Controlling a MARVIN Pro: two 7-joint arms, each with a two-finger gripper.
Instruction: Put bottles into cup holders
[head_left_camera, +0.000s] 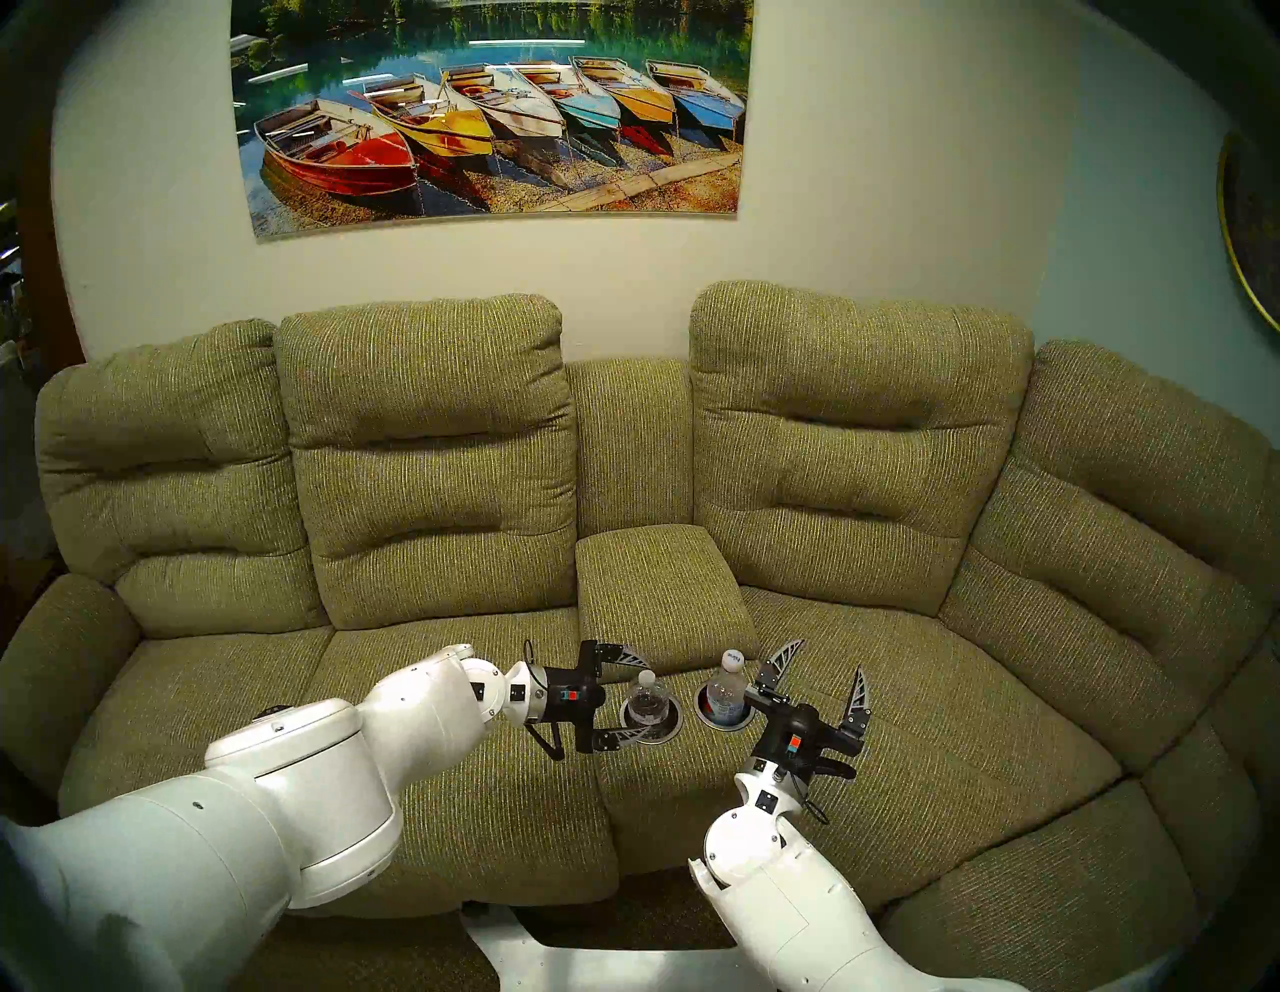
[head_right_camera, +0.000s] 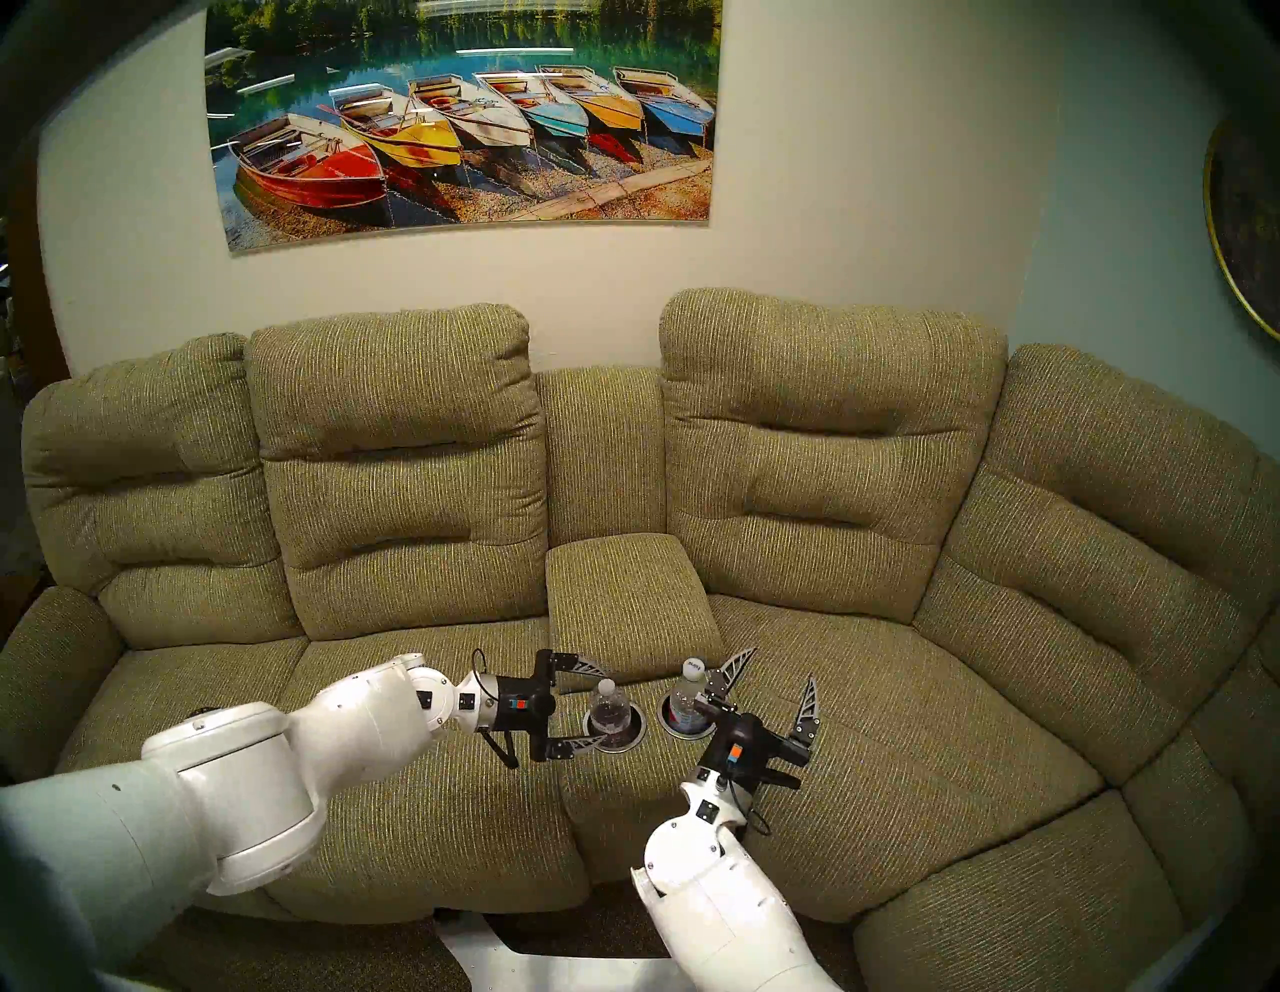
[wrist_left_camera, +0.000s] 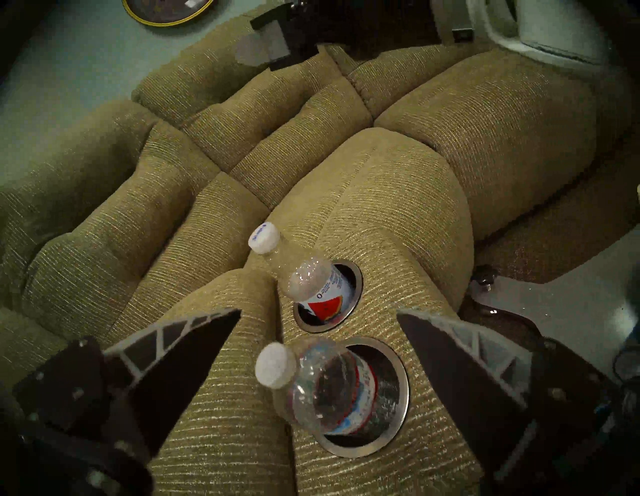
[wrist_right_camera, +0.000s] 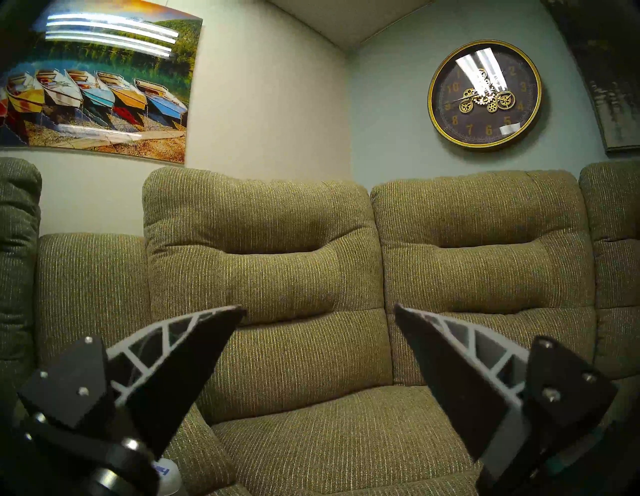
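**Both bottles seated in the holders**

Right gripper (head_left_camera: 824, 679) hangs empty, jaws apart. Left gripper (head_left_camera: 634, 693), jaws apart, flanks the left bottle (head_left_camera: 648, 700) in its cup holder (head_left_camera: 663, 729). Right bottle (head_left_camera: 727, 689) stands in the second holder (head_left_camera: 713, 719), sofa (head_left_camera: 429, 443) behind.

Both head views look down from behind the end effectors onto the sofa (head_left_camera: 900, 693). The left wrist view looks steeply down, close over both cup holders (wrist_left_camera: 398, 391), shared with the head views. The right wrist view faces level toward the sofa back and the clock (wrist_right_camera: 485, 95).
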